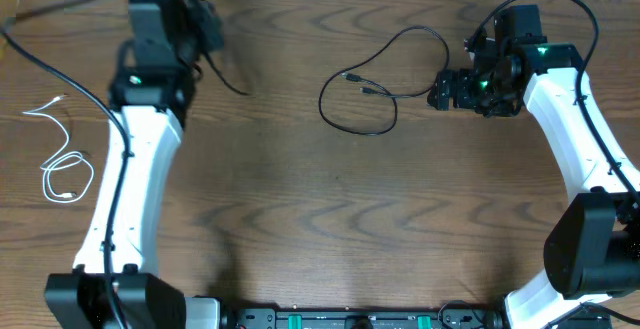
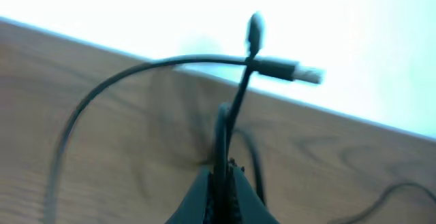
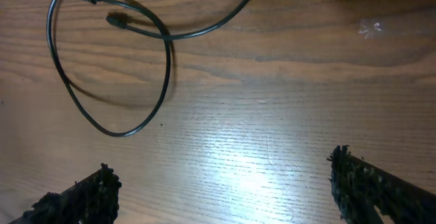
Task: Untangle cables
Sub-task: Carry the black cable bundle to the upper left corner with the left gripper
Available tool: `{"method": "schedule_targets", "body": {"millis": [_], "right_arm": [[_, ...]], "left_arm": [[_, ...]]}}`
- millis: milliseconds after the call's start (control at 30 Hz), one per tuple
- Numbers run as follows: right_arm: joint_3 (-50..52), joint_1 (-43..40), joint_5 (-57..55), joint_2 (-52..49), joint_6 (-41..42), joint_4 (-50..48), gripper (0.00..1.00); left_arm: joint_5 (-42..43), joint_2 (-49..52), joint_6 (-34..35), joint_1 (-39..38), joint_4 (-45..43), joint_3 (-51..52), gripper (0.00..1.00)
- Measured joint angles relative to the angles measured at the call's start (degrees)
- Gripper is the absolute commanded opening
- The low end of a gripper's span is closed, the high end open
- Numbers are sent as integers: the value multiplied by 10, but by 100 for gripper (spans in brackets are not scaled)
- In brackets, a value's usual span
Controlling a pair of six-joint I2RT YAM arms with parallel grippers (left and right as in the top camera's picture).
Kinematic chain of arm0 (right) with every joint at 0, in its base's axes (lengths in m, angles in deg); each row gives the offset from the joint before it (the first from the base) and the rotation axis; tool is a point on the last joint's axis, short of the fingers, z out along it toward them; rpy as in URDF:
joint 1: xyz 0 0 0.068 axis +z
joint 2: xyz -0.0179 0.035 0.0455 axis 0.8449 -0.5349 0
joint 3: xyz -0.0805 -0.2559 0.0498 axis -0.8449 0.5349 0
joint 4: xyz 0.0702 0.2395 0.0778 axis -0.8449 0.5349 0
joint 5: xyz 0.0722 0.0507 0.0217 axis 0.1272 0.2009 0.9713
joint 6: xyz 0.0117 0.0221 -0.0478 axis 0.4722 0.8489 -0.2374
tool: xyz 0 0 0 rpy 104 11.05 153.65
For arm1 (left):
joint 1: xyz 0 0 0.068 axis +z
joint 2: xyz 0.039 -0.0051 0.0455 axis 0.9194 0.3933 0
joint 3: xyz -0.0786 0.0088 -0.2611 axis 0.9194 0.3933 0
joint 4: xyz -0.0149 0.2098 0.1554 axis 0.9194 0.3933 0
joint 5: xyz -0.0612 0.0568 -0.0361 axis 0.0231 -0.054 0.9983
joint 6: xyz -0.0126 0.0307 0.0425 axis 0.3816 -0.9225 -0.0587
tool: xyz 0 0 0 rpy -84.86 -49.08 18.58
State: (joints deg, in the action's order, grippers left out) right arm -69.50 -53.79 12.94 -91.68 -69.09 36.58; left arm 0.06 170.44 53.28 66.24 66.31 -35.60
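While a white cable (image 1: 66, 156) lies in loose coils on the wooden table (image 1: 330, 229), well left of the looped black cable (image 3: 168, 67) and nearer the arm bases, the right gripper (image 3: 228, 183) hangs just right of that loop, fingers spread wide, holding nothing. Farther back, well left of the loop at the table's far edge, the left gripper (image 2: 223, 173) is pressed together on a second black cable (image 2: 204, 58), its plug (image 2: 286, 69) jutting above the fingertips.

Closed jaws pinch a black cable (image 2: 236, 108) (plug (image 2: 279, 67) blurred, perhaps USB).
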Motion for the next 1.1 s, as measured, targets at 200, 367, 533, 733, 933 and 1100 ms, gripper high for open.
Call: {"method": "schedule_targets", "body": {"millis": [200, 367, 533, 733, 933, 1100], "right_arm": [[0, 0, 0, 0, 0, 0, 96], [0, 0, 0, 0, 0, 3, 96], [0, 0, 0, 0, 0, 3, 96], [0, 0, 0, 0, 0, 5, 96], [0, 0, 0, 0, 0, 16, 95], [0, 0, 0, 0, 0, 29, 95]], "left_arm": [[5, 53, -25, 43, 5, -159, 7], [5, 122, -33, 83, 12, -294, 7], [-9, 173, -36, 113, 1, -325, 7], [-50, 237, -37, 137, -21, -325, 7], [-76, 298, -41, 162, -75, -325, 8], [-135, 353, -47, 175, -121, -325, 8]]}}
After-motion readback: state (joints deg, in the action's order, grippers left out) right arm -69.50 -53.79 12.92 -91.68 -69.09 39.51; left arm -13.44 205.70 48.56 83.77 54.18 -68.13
